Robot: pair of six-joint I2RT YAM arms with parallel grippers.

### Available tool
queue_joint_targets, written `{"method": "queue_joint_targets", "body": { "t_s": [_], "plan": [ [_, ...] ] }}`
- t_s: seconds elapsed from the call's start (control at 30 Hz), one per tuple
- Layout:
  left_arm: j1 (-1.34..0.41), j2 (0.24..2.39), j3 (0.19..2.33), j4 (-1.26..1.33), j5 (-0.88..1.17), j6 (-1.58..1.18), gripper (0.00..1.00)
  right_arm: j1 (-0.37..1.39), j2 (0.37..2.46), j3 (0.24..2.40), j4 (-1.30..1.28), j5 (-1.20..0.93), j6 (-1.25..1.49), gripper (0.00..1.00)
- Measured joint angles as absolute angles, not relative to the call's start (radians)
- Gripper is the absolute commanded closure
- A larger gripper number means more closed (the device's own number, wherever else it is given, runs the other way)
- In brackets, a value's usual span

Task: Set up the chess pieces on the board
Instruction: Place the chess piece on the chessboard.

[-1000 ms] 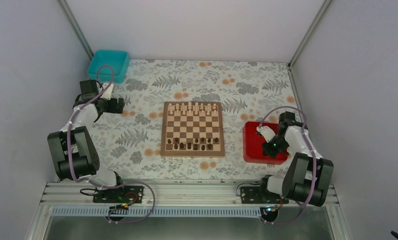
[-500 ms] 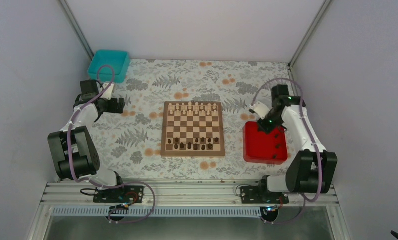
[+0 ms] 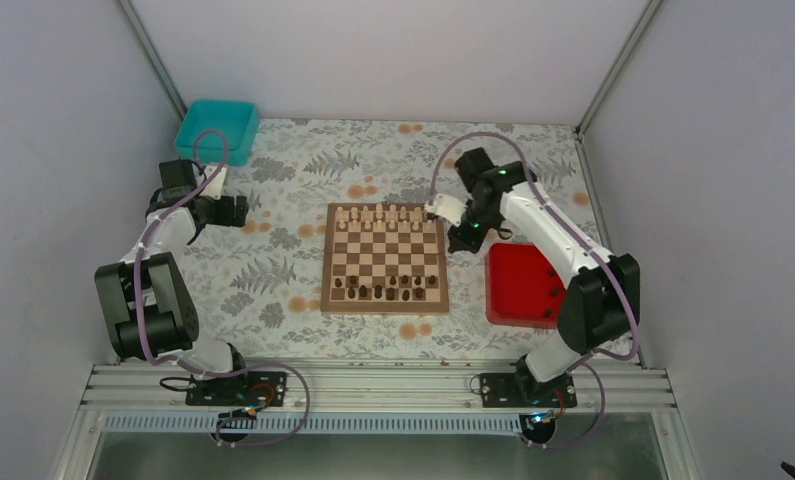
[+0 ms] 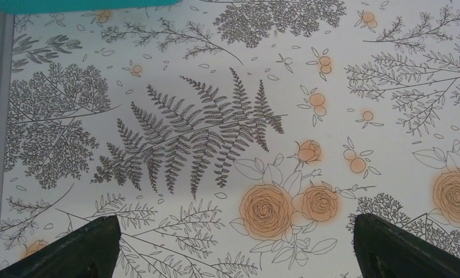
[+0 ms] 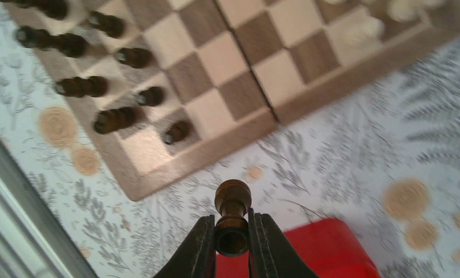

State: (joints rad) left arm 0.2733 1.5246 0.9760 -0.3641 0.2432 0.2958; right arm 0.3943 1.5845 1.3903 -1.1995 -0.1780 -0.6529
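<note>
Fingers of the right gripper are clenched on one dark chess piece, its long axis running out along the fingers. Which end is the base, I cannot tell. The left gripper has its jaws spread wide with nothing between them, and it sits well left of the board.

Position: the right gripper hangs just off the board's right edge, towards the far-right corner, between the board and the red tray. More dark pieces stand in the two rows on the board's near side, with gaps. Pale pieces line the far side.

Step in hand (judgement): carrying the held piece to a free near-side square.
- Travel high enough to clear the standing pieces.
- Come straight down over the middle of the square.
- Release only once the base is seated, then lift vertically, because the neighbouring pieces are close.

Views:
- Top view gives the whole layout and both arms, but the held piece is too small to make out.
- Right wrist view shows the grip itself. It also shows that the near-right corner square looks vacant, though the view is blurred.
- Left wrist view shows only floral cloth and a strip of the teal bin.
</note>
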Motion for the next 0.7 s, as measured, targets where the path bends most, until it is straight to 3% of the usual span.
{"method": "queue_joint_targets", "body": {
  "t_s": [0.3, 0.7],
  "plan": [
    [0.273, 1.525, 0.976, -0.353, 0.229, 0.295, 0.00, 0.571, 1.600, 1.293, -1.190, -0.229, -0.632, 0.85],
    [0.274, 1.525, 0.976, -0.353, 0.213, 0.295, 0.00, 0.615, 1.602, 1.145, -1.082, -0.254, -0.623, 0.86]
  ]
}}
